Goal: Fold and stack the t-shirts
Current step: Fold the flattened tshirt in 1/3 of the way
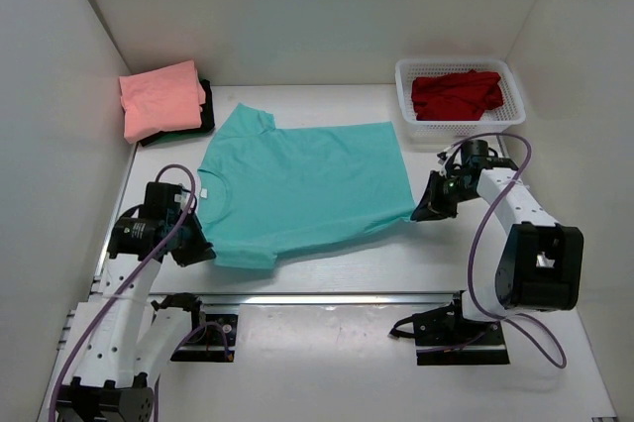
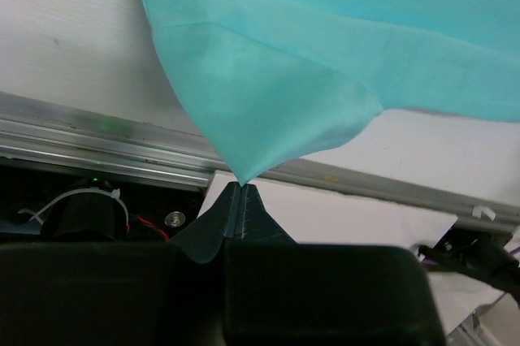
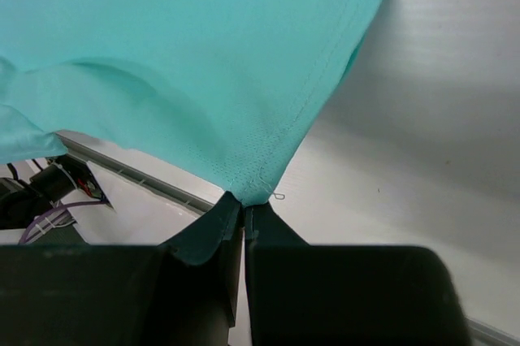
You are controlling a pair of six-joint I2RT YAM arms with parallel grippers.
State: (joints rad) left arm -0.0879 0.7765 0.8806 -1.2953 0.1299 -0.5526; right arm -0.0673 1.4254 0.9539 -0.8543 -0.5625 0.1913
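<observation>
**Both arms out, both grippers pinched tight**

Left gripper point(image 1: 198, 252) sits at 8 o'clock, jaws closed on a sleeve tip of the teal t-shirt point(image 1: 297, 189). Right gripper point(image 1: 424, 212), just past 3 o'clock, is clamped on a hem corner, wrist bent toward 8 o'clock.

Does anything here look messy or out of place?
Nothing damaged. The red t-shirt lies crumpled in the white basket. The teal t-shirt is rumpled along its near edge, where the left gripper and right gripper pinch it.
</observation>
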